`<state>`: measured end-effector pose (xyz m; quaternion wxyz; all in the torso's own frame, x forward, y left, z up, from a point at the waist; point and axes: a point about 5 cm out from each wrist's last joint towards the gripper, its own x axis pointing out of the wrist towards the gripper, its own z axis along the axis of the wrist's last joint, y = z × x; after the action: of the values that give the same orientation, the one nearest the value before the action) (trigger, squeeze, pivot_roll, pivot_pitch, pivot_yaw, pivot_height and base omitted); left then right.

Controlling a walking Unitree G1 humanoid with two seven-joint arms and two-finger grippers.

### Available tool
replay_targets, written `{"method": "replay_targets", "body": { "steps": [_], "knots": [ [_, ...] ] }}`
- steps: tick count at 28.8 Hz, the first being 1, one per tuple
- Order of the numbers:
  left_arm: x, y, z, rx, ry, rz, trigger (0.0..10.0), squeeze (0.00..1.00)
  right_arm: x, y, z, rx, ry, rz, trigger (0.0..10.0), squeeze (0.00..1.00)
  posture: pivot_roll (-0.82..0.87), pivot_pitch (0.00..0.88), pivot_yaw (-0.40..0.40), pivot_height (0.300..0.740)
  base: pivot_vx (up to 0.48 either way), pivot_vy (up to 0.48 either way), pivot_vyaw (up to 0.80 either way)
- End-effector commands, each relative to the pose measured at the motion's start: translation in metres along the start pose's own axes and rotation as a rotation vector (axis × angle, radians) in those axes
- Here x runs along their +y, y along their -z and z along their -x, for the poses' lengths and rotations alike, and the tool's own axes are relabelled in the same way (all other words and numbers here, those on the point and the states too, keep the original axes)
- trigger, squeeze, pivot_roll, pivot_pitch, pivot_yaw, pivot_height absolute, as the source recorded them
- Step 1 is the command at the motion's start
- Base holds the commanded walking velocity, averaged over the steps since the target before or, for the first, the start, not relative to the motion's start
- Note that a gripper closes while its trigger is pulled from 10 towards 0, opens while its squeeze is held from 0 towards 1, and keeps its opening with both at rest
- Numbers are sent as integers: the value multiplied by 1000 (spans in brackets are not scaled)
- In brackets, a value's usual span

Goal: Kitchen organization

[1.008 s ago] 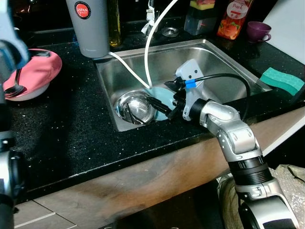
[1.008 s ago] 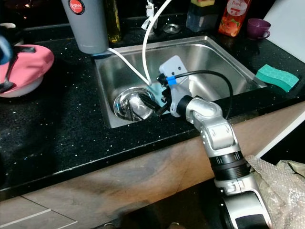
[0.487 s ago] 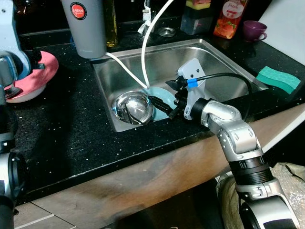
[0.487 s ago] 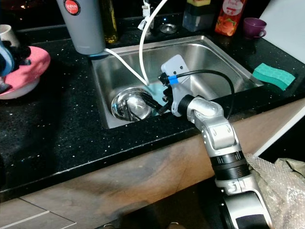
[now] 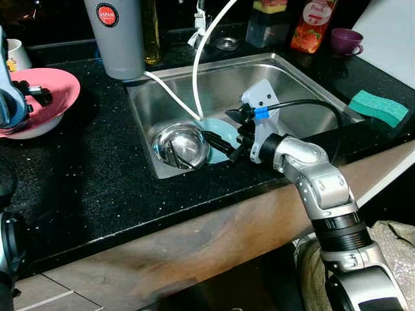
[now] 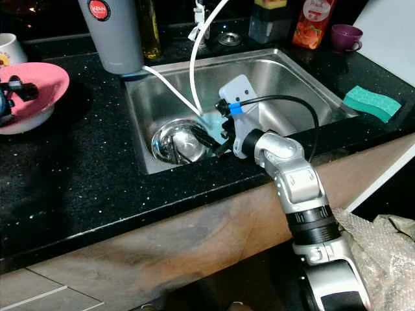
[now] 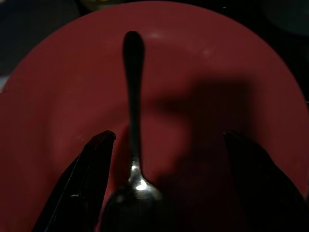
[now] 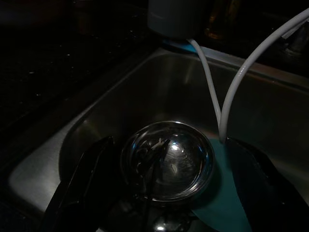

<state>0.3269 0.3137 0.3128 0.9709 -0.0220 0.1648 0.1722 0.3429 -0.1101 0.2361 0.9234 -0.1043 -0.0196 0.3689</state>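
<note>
Left wrist view: left gripper [image 7: 164, 159] fingers spread wide over the pink plate [image 7: 203, 63], straddling a spoon [image 7: 133, 121] that lies on it, nothing gripped; looks lined up along the handle for a pick. Right gripper [image 8: 159, 193] is above the sink [image 5: 305, 78], fingers spread wide above and to the right of the steel bowl [image 5: 181, 144], not clamped. Bowl sits on a teal plate [image 5: 220, 129] beside the white hoses [image 5: 201, 58], probably why the approach is from the front.
</note>
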Motion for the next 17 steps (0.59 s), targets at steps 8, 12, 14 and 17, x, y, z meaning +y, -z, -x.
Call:
{"method": "replay_targets", "body": {
  "steps": [8,12,14,17],
  "knots": [
    [23,3,5,12,-104,-14,10000,0,2,2,1,2,-12,4,10000,0,33,71,-30,740,0,0,0],
    [27,6,7,20,-122,-11,10000,0,2,2,1,3,-12,4,10000,0,34,73,-32,740,0,0,0],
    [29,13,6,54,-110,2,10000,0,2,3,1,4,-14,3,10000,0,38,76,-37,740,0,0,0],
    [28,21,5,91,-90,10,10000,0,2,2,1,5,-19,5,10000,0,38,77,-36,740,0,0,0]
  ]
}}
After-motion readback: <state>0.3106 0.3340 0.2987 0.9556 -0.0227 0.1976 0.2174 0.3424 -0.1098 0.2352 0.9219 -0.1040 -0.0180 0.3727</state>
